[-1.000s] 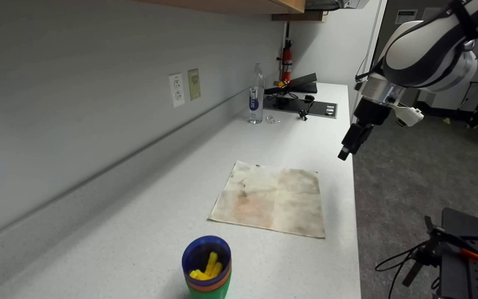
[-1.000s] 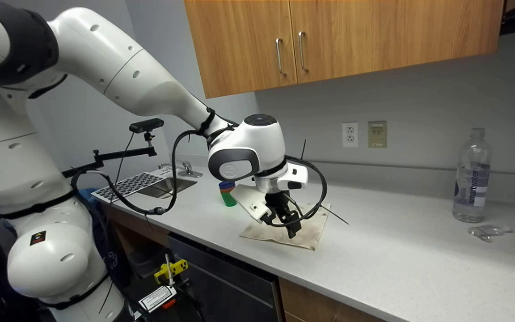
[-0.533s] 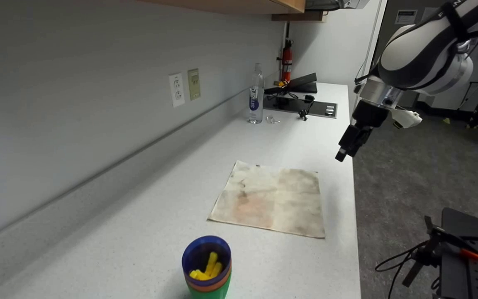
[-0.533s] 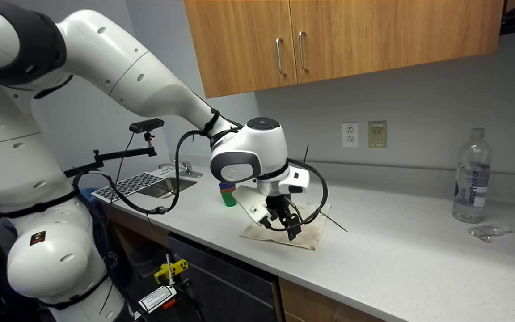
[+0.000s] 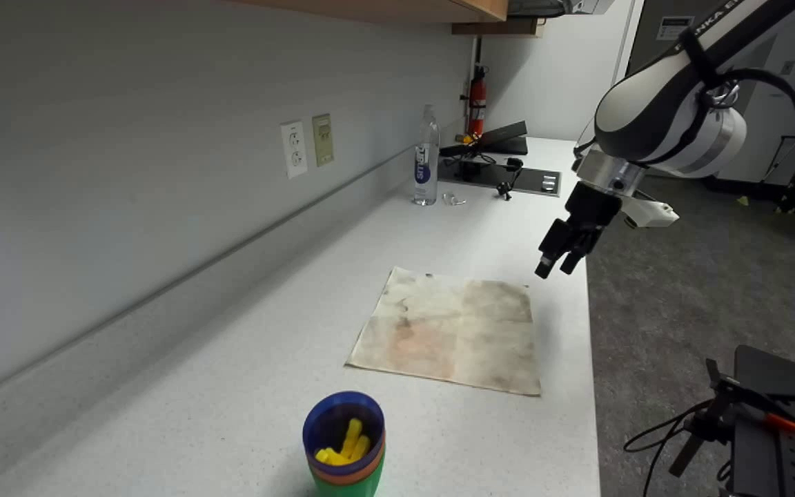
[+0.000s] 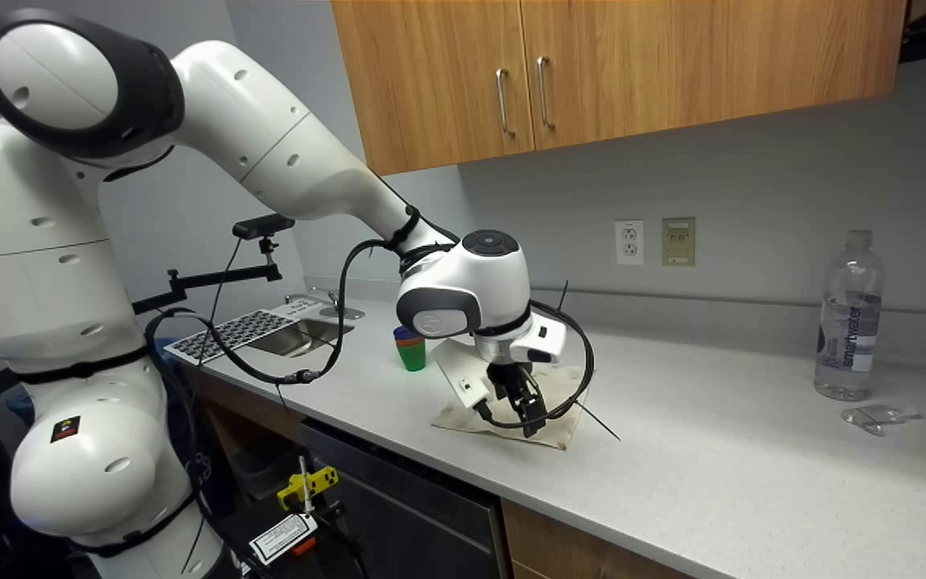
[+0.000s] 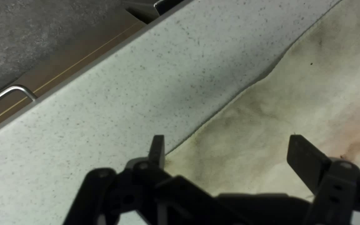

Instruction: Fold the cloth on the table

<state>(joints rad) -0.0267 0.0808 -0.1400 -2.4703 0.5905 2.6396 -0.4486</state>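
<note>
The cloth (image 5: 449, 331) is a beige rectangle with brownish stains. It lies flat and spread out on the white table (image 5: 232, 386). In an exterior view it is partly hidden behind the gripper (image 6: 463, 414). My gripper (image 5: 555, 269) is open and empty, above the table near the cloth's far right corner. It also shows dark in an exterior view (image 6: 532, 431). In the wrist view the open jaws (image 7: 227, 147) straddle a cloth corner (image 7: 255, 125). The left finger overlaps the cloth's corner and bare table, and the right finger is over cloth.
Stacked cups (image 5: 344, 442) with yellow pieces stand near the cloth. A water bottle (image 5: 426, 159) and a small clear object (image 5: 453, 199) are by the wall. A cooktop (image 5: 528, 181) is farther off. The sink (image 6: 302, 338) is behind the cups. The table's front edge is close to the gripper.
My gripper has moved left and slightly down in an exterior view, closer to the cloth's corner. Its two fingers now show more clearly apart there. The cloth has not moved.
</note>
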